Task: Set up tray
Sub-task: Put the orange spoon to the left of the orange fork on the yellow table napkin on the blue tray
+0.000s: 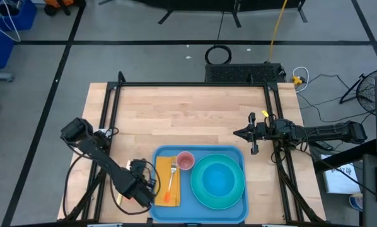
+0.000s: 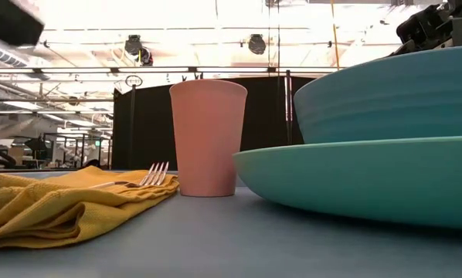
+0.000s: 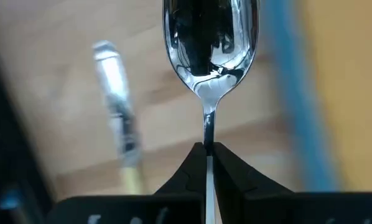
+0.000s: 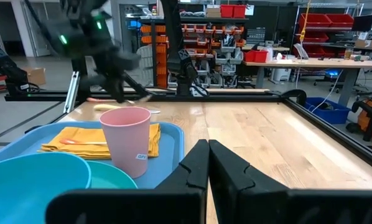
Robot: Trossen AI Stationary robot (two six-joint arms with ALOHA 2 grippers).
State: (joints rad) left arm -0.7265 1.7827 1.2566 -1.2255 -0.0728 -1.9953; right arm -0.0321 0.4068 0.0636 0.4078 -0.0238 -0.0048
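The blue tray (image 1: 239, 205) lies at the table's near edge. On it are a yellow napkin (image 1: 164, 183) with a fork (image 1: 172, 178), a pink cup (image 1: 186, 161) and a turquoise bowl on a plate (image 1: 218, 181). My left gripper (image 1: 147, 187) hovers at the tray's left rim, shut on a shiny spoon (image 3: 211, 37). My right gripper (image 1: 244, 133) hangs shut and empty over bare wood past the tray's far right corner. The right wrist view shows the cup (image 4: 129, 140) and napkin (image 4: 80, 140) ahead of its shut fingers (image 4: 208, 158). My left gripper pinches the spoon's handle (image 3: 209, 138) between its two fingers, a short way behind the bowl. The spoon runs across the fingers, and its bowl sticks out to one side of them. It seems lifted clear, over the wood beside the tray's left rim (image 3: 292, 74).
A knife (image 3: 117, 118) with a pale handle lies on the wood left of the tray, close to my left gripper. The table's far half is bare wood (image 1: 188, 113), framed by black rails (image 1: 195, 84). In the low view the cup (image 2: 208, 139) stands between napkin (image 2: 53, 205) and plate (image 2: 370, 177).
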